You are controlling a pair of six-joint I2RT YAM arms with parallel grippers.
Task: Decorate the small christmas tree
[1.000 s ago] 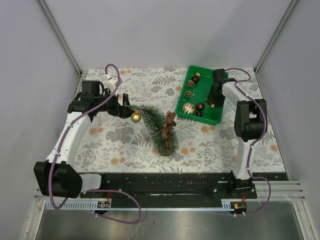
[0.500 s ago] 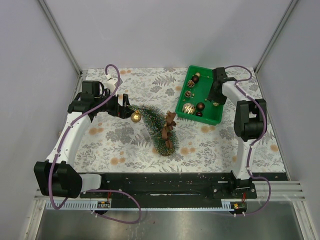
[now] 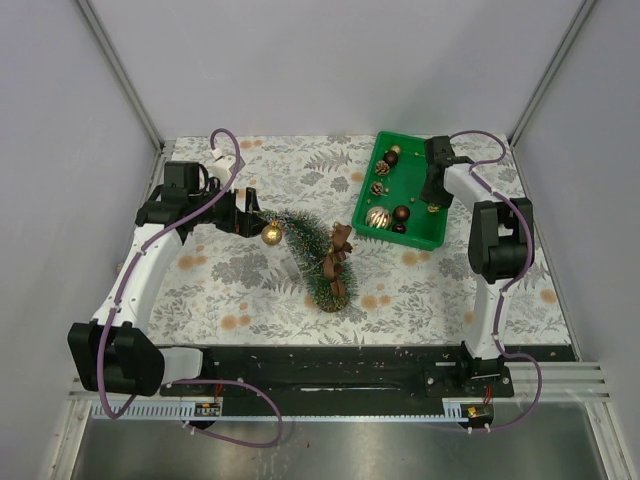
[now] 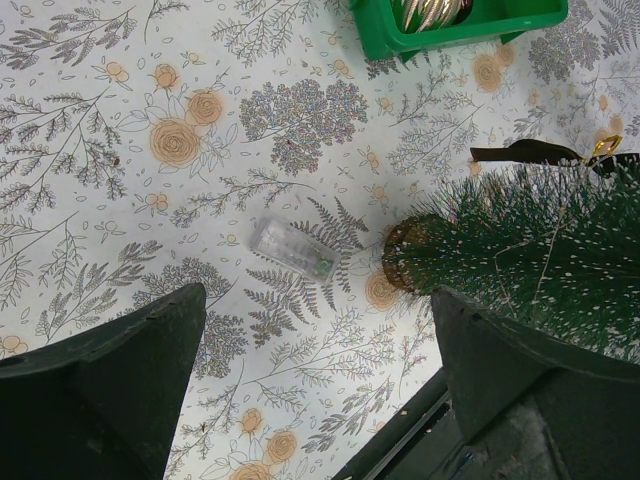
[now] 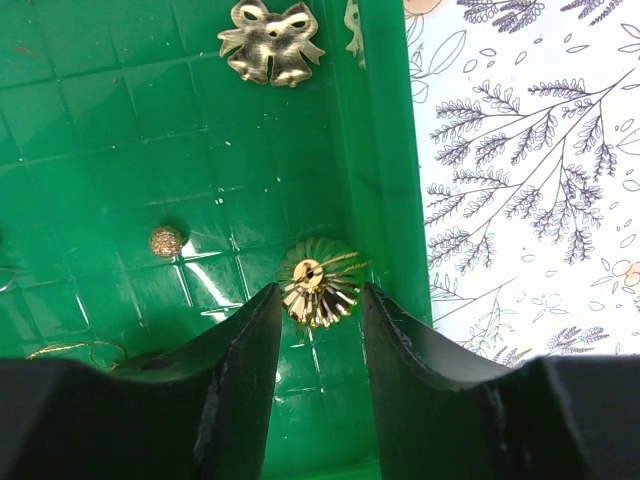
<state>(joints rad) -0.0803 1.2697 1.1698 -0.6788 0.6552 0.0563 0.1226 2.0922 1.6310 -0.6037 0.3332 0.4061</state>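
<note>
Tree: the small christmas tree [image 3: 313, 255] stands upright on the table [image 3: 220, 290] with its top bent over, its tip pointing far-left. From above its wooden base cannot be made out.
On the tree: a gold ball [image 3: 271, 234] hangs from the tip, and a brown ribbon [image 3: 340, 245] lies across the tree's middle.
Left claw: the left claw [image 4: 315, 300] hangs just off the tree's tip. Its jaws are spread wide, with only the patterned cloth between them.
Hidden, left wrist view: the tree runs out of the right edge and its lower part sits behind one dark finger [image 4: 520, 390]. A brownish round thing at its left end is half buried in bristles, and I cannot tell what it is.
Beside the tree: a clear plastic piece [image 4: 290, 247] lies flat on the table just left of it.
Bin: the green bin [image 3: 425, 240] sits right of the tree, near it but apart.
Right claw: the right claw [image 5: 320, 298] is down inside the bin, at the wall farthest from the tree. Its jaws stand narrow, one on each side of a gold ribbed ornament [image 5: 318, 285]. I cannot tell whether they press it or only flank it.
Also in the bin: a gold bow [image 5: 270, 40] and a small gold bead [image 5: 166, 241]. A gold thread is partly covered by the left finger.
</note>
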